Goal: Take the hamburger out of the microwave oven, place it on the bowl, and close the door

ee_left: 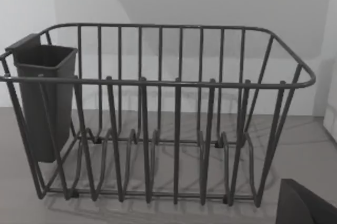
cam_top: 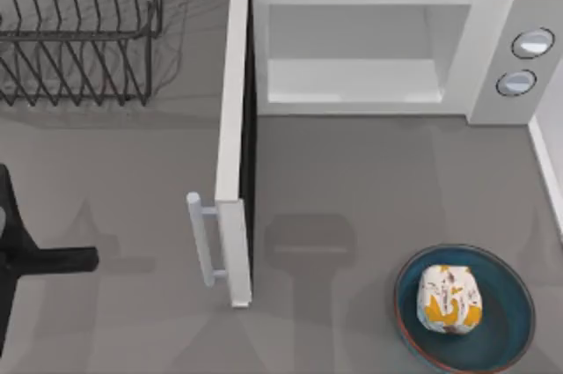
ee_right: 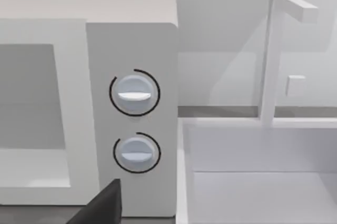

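Note:
The hamburger point(cam_top: 449, 298), in its white wrapper with orange patches, lies inside the dark teal bowl point(cam_top: 508, 305) at the table's front right. At the back stands the white microwave oven point(cam_top: 489, 50), its pale cavity bare. Its door point(cam_top: 233, 128) is swung fully open and points toward the front, with the bar handle point(cam_top: 203, 238) on its left face. My left gripper point(cam_top: 81, 259) is at the table's left edge, well left of the door. A dark part of my right gripper point(ee_right: 103, 205) shows low in the right wrist view, facing the microwave's knobs point(ee_right: 134, 94).
A black wire rack point(cam_top: 79, 31) with a grey cup holder point(ee_left: 43, 97) stands at the back left. A white basin point(ee_right: 263, 182) with a raised edge point(cam_top: 547, 172) sits right of the microwave. Bare grey tabletop lies between the door and the bowl.

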Tool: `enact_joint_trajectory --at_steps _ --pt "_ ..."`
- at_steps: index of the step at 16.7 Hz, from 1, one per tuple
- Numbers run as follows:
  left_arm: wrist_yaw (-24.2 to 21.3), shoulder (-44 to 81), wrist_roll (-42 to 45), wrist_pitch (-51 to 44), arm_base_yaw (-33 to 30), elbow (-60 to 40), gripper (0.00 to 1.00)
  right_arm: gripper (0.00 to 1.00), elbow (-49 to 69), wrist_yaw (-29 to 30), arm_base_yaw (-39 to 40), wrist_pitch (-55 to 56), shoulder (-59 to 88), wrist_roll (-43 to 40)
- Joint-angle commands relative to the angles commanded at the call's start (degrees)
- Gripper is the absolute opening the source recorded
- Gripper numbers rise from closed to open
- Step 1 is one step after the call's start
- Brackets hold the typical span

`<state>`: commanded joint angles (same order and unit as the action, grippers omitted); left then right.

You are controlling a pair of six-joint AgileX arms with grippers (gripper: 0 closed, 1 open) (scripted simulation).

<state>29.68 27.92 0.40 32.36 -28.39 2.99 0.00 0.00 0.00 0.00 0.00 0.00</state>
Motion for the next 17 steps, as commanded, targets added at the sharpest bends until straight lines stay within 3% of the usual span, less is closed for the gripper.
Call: enact_joint_trajectory --at_steps 6,17 --pt "-0.2 6.8 -4.2 -9.2 -1.9 -8.0 0.0 1.0 0.0 0.0 0.0 0.0 0.0 0.0" --pt "-5.5 30.6 -21.3 -57.1 -5.4 -41.5 0.0 1.0 0.0 0.0 0.0 0.0 0.0 0.0"
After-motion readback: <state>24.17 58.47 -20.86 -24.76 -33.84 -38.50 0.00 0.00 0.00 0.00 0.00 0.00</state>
